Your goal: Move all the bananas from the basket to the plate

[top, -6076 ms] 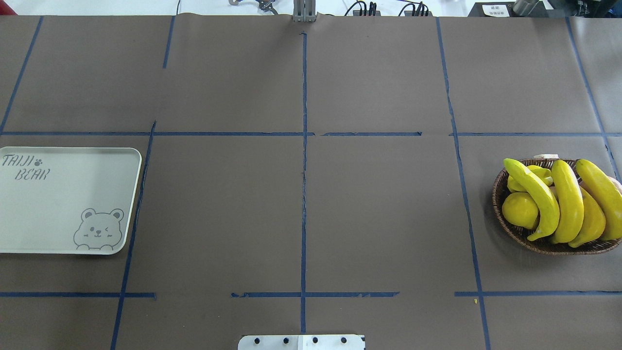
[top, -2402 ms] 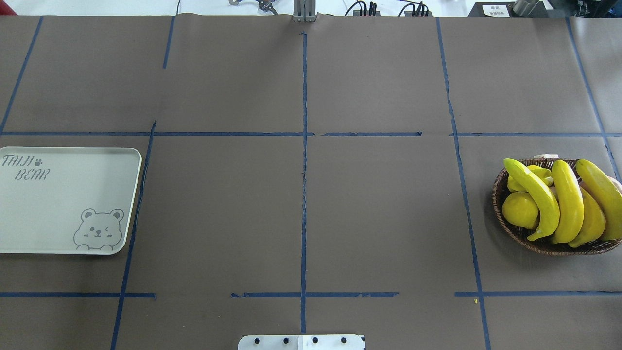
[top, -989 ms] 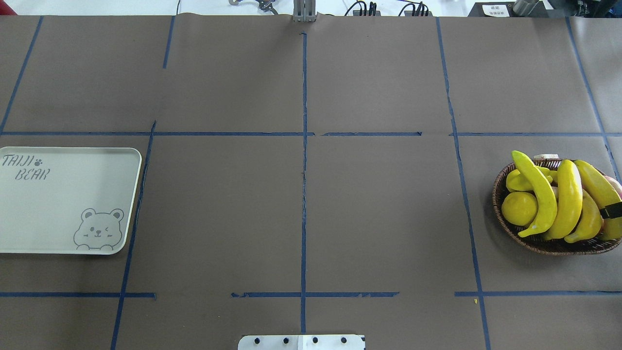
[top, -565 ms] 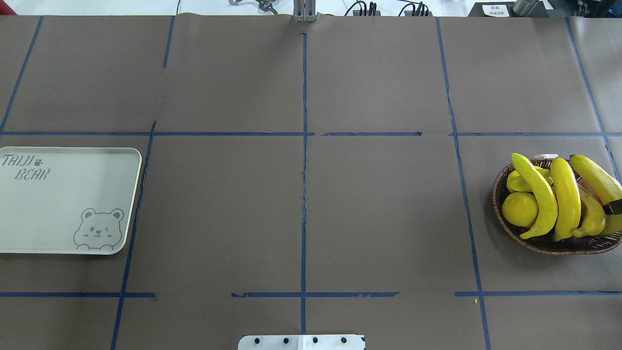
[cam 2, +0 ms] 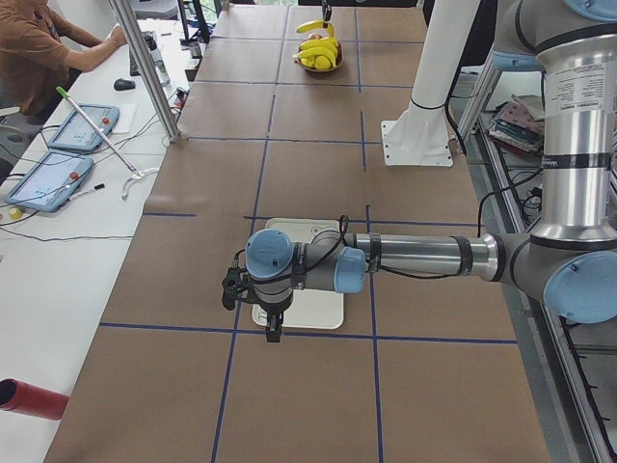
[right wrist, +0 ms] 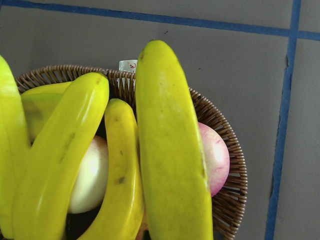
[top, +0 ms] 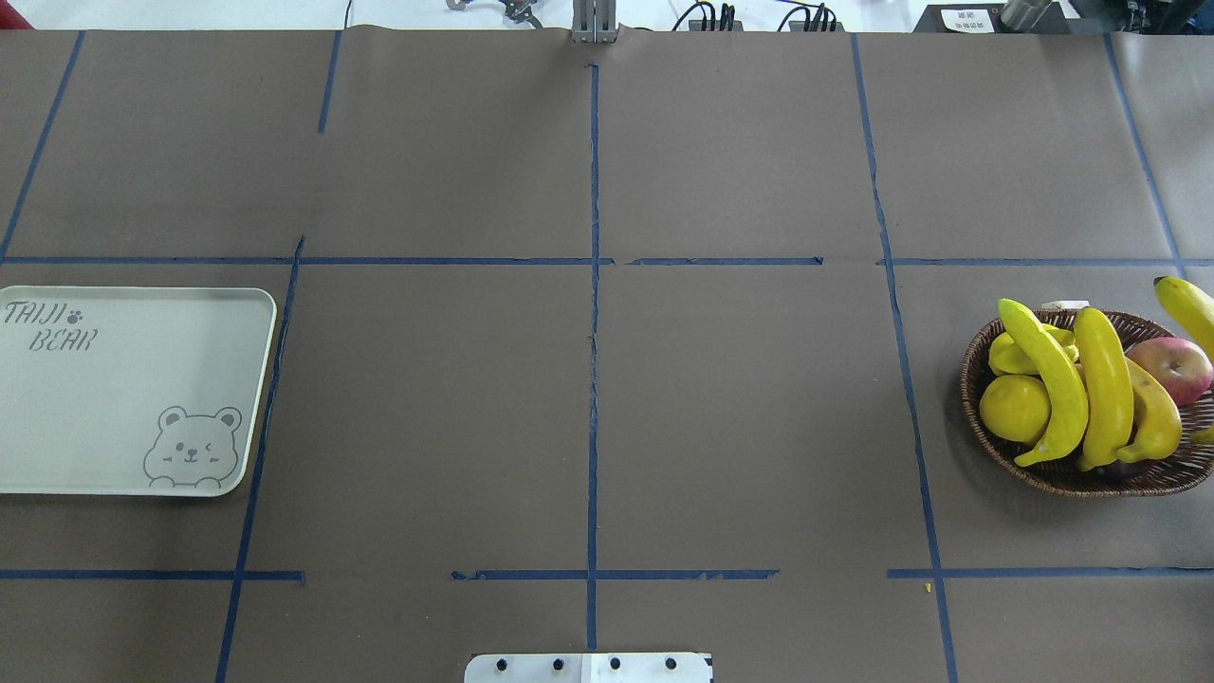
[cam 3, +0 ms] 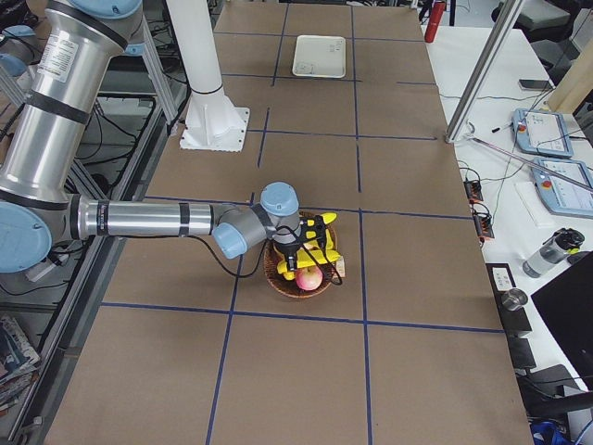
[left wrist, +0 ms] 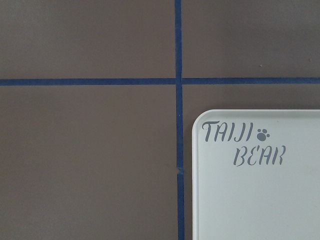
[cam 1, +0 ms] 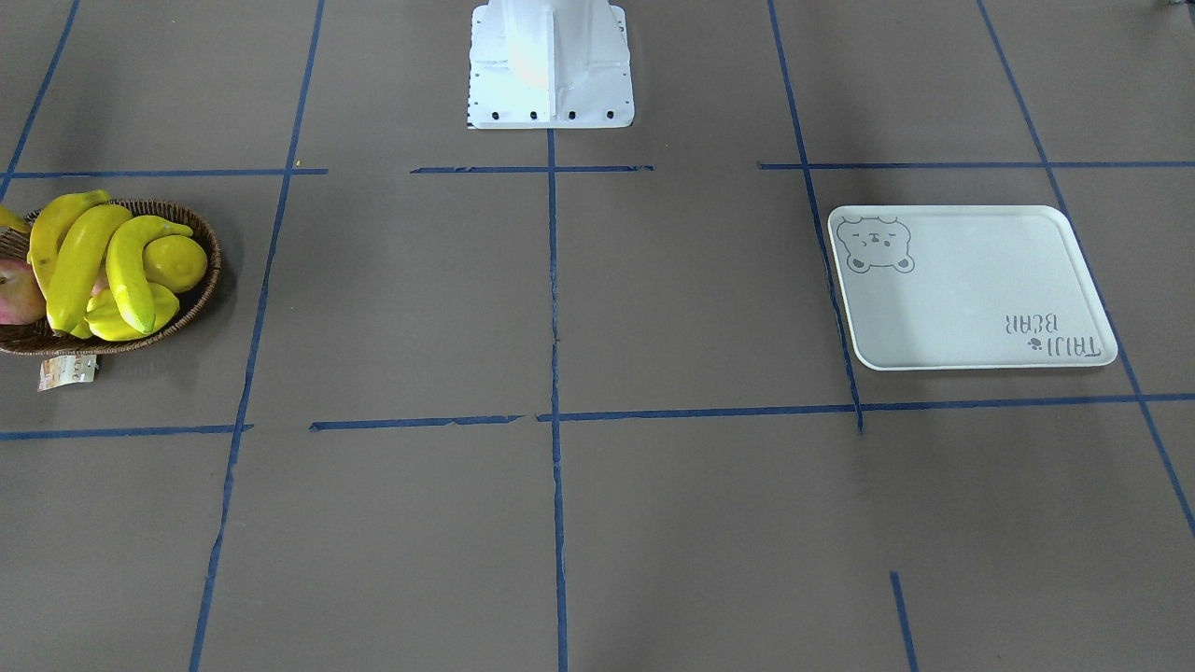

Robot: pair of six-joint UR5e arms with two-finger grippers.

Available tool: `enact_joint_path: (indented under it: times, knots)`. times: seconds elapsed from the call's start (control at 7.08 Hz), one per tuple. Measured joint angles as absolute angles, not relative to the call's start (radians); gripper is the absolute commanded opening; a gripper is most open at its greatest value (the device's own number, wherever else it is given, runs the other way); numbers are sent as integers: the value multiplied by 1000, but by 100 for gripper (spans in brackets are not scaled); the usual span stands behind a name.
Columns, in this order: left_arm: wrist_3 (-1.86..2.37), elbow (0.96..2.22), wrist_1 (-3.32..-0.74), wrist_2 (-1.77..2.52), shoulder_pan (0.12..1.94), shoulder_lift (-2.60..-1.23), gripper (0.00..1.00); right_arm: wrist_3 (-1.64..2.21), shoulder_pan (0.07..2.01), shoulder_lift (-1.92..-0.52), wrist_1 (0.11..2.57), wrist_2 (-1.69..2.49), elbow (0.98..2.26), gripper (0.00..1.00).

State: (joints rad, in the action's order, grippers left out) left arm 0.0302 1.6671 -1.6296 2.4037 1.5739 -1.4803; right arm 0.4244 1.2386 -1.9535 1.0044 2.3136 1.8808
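Our right pincer [cam 3: 308,239] is clenched and we cannot tell if our left pincer [cam 2: 273,333] is, but the banana [top: 1186,305] hanging over the basket [top: 1053,482] could slip and fall on the tabletop [top: 740,408] before reaching the far-off plate [top: 123,398].

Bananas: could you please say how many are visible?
4. In the basket: left banana, middle banana, right banana. The fourth banana is raised above its right side.

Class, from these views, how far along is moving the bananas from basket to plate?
Done: nothing; the plate is bare. In hand: one banana raised above the basket under the right arm, grip closed on it. Left: three bananas lying in it.
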Motion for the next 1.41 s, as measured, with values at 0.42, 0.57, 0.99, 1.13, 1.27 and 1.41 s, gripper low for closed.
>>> enact_joint_path:
  times: [0.42,0.57,0.99,1.13,1.27,1.41]
  knots:
    - [31,1668,-1630,2404,1574,-1480,100,369,1289,-2015,1087,2349,1979,0]
    - [31,1668,-1630,2404,1574,-1480,100,290,1337,-2014,1208,2330,2043,0]
    - [31,1673,-1631,2409,1574,-1481,100,36,1525,-1778,1648,2299,2130,1]
    - [32,1680,-1633,2411,1573,-1482,100,39,1512,-1682,1710,2317,2131,2]
    - [33,1686,-1655,2410,1566,-1484,100,109,1449,-1579,1738,2340,2128,2]
    - [48,1684,-1716,2407,1548,-1488,100,251,1349,-1460,1748,2349,2118,2]
